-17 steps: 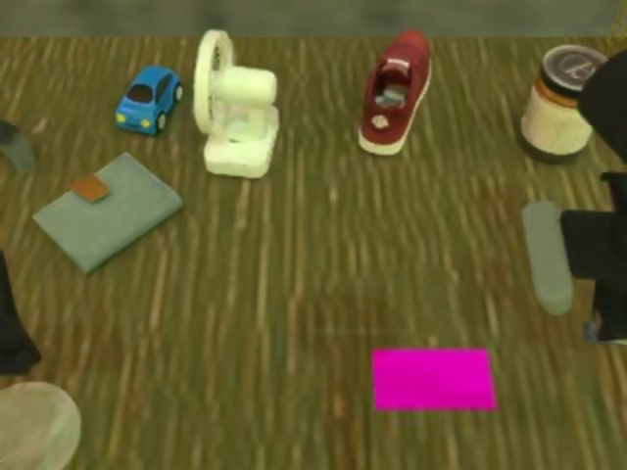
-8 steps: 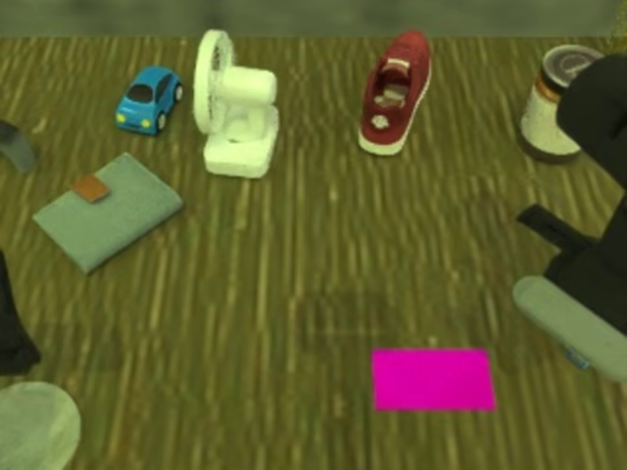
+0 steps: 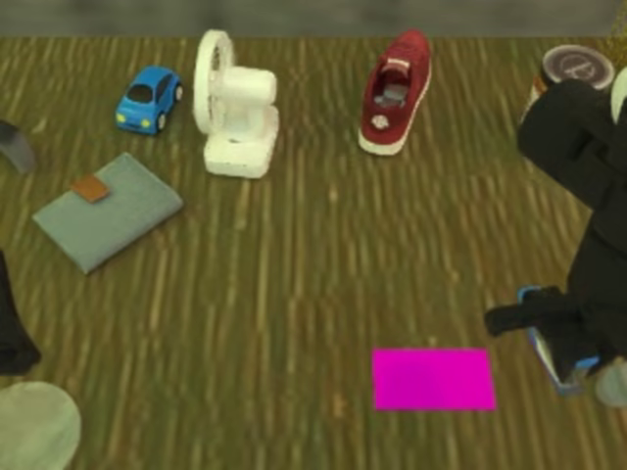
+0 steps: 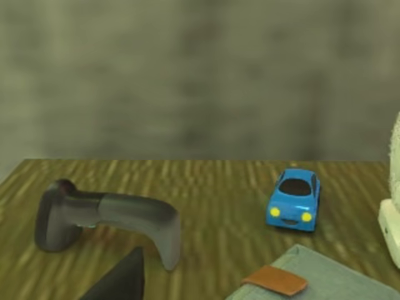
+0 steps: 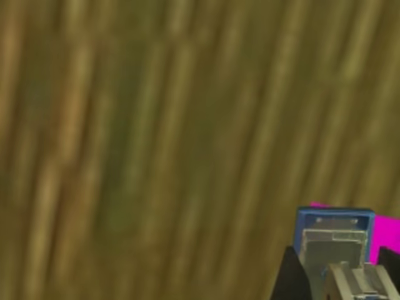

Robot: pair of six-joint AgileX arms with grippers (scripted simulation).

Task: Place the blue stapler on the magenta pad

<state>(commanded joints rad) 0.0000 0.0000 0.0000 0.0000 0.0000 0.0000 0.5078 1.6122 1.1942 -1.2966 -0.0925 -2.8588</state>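
Table (image 3: 313, 294) first: right arm fills its right side, right gripper (image 3: 558, 338) pinching the stapler (image 3: 545, 345) aloft, just right of the pad (image 3: 433, 379). I'd carry it left until centred over the magenta, align lengthwise, lower gently, then release. Left gripper (image 4: 122, 281) sits parked far left; can't tell its state.

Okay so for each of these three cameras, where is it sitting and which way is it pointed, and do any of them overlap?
Top view: above the table, looking down; right gripper holds the blue stapler beside the magenta pad; left arm parked at the left edge.
Left wrist view: low, facing the back wall past a blue toy car and grey pouch.
Right wrist view: looks down its fingers at stapler, pad, table.
Shared: top and right wrist show stapler and pad.
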